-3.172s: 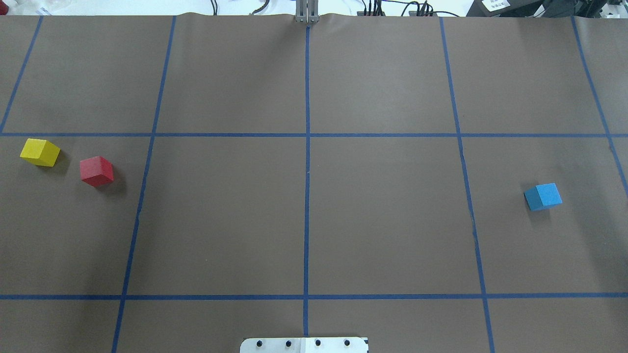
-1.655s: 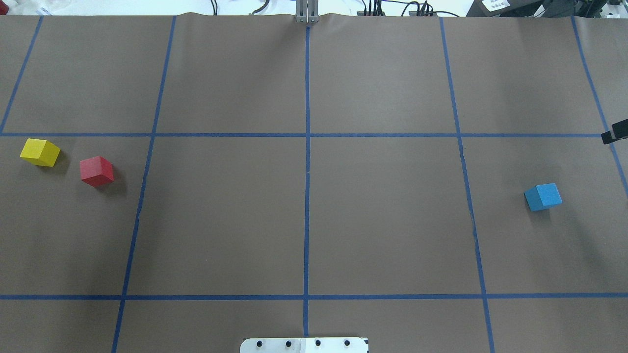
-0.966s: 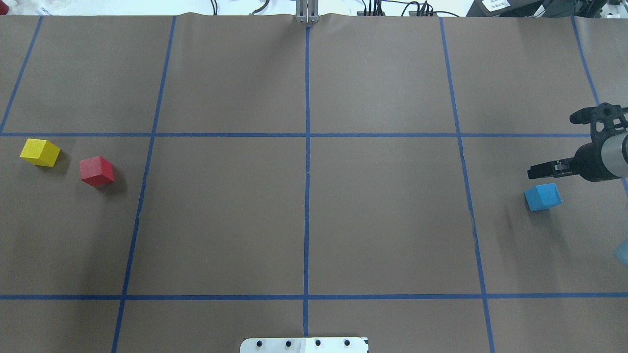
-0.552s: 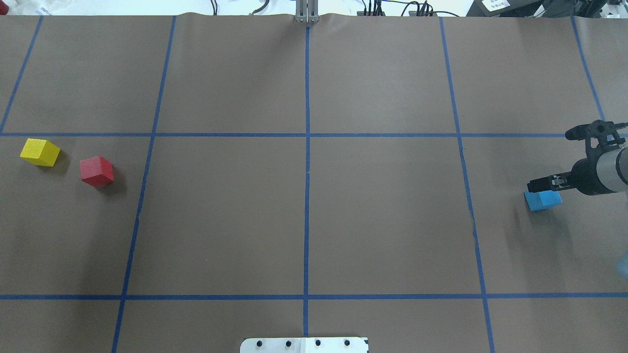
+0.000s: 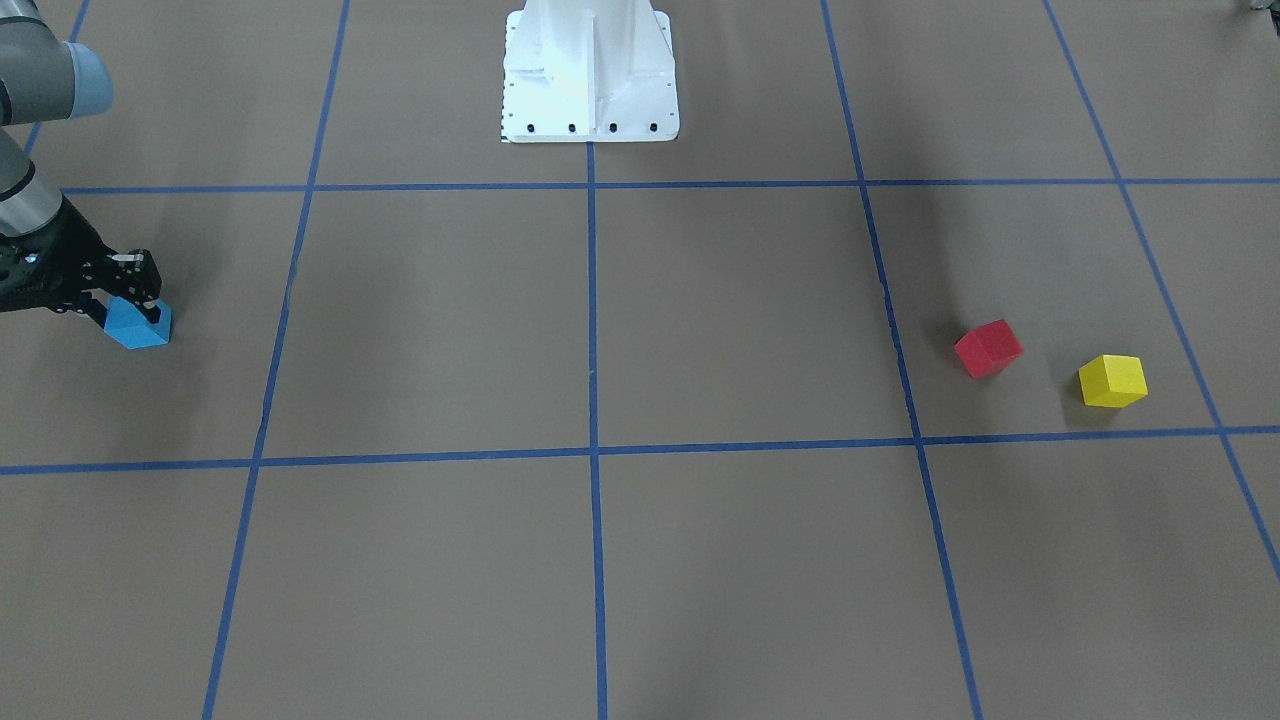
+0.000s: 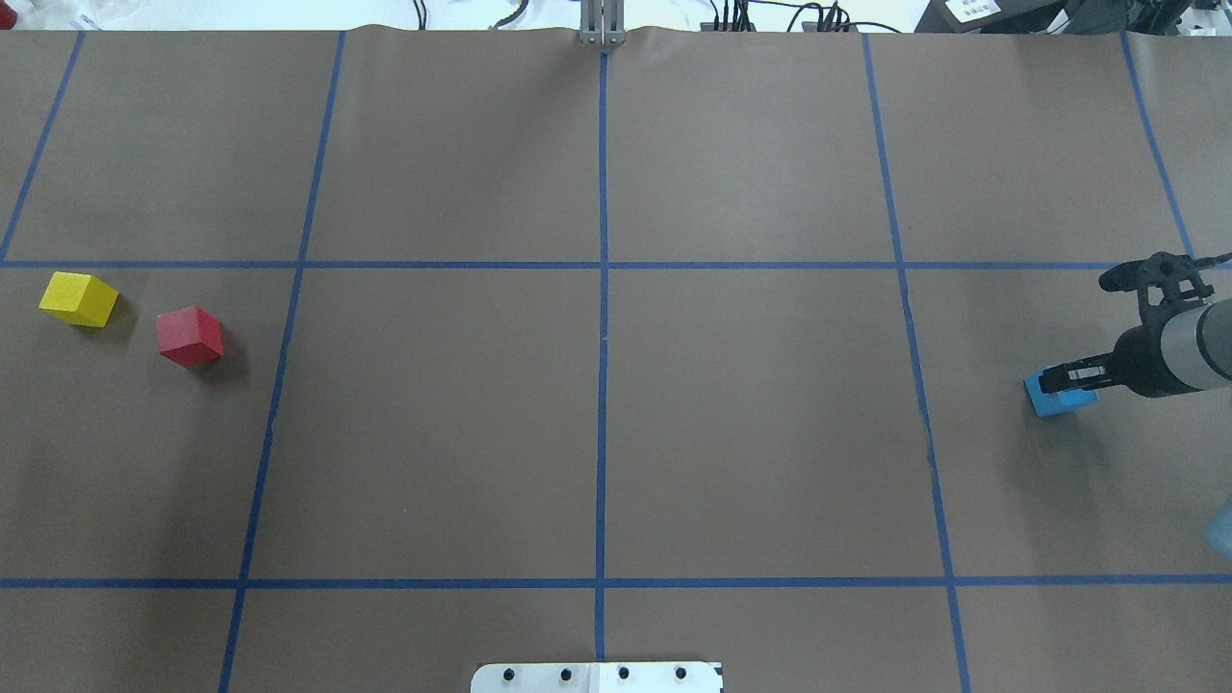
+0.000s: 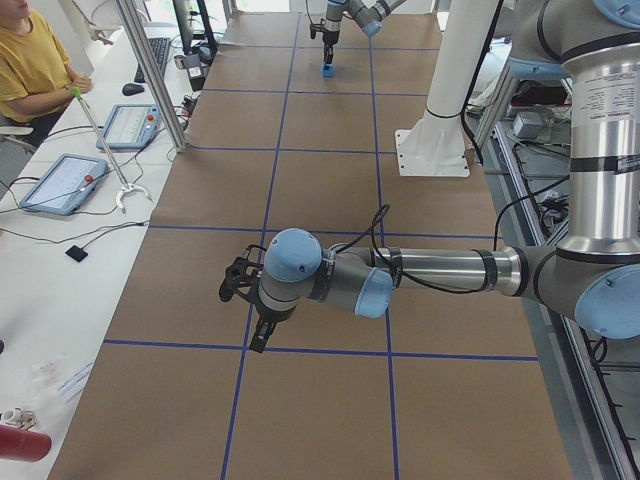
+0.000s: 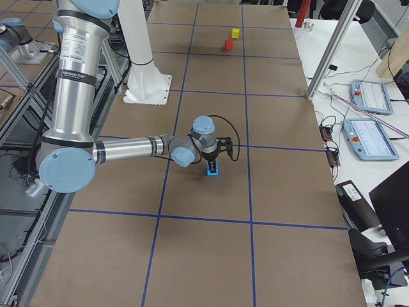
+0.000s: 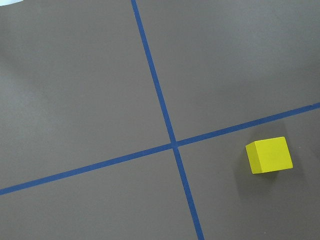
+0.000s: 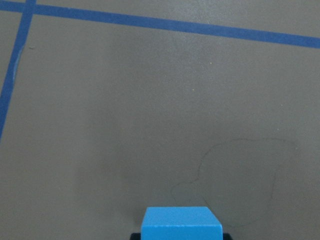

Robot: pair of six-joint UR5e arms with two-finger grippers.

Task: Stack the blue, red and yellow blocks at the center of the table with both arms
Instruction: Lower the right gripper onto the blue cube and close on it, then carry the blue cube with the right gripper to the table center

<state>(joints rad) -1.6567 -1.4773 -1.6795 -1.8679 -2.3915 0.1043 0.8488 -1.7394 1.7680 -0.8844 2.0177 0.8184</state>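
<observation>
Brown paper-covered table (image 6: 433, 433) ruled by a blue tape grid (image 6: 602, 385), overhead view taken as the clock face about the table's centre. The blue block (image 6: 1057, 402) sits on the paper at 3 o'clock, near the edge. The right gripper (image 6: 1066, 375) is lowered over it, its fingers (image 5: 143, 283) drawn in against two opposite sides of the block, which rests on the table. The red block (image 6: 191, 335) lies at 9 o'clock, and the yellow block (image 6: 79, 298) is just beyond it, also toward 9 o'clock; the two are apart. The left gripper (image 7: 259, 338) hangs above the paper near these blocks, holding nothing; the spread of its fingers cannot be told.
</observation>
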